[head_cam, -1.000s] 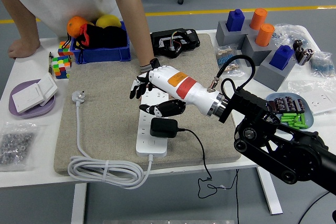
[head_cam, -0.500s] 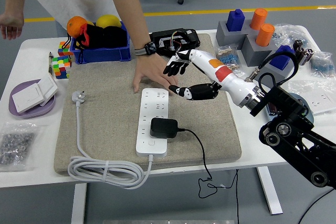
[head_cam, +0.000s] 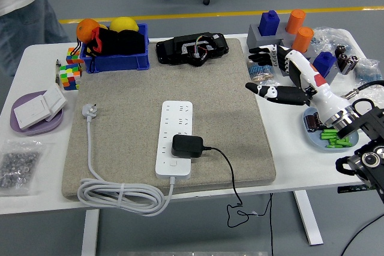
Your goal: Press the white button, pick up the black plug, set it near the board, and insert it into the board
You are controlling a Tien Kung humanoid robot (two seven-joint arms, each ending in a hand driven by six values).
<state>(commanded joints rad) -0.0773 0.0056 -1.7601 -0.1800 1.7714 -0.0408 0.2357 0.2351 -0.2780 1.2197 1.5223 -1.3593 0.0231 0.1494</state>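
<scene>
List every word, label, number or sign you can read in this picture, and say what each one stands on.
None can be read.
White power strip: no legible marking.
Black plug seated in it: no print visible.
Robot's right hand: red and orange patches on the forearm, no text.
Bags at the table's far right: any print is too small and blurred.
</scene>
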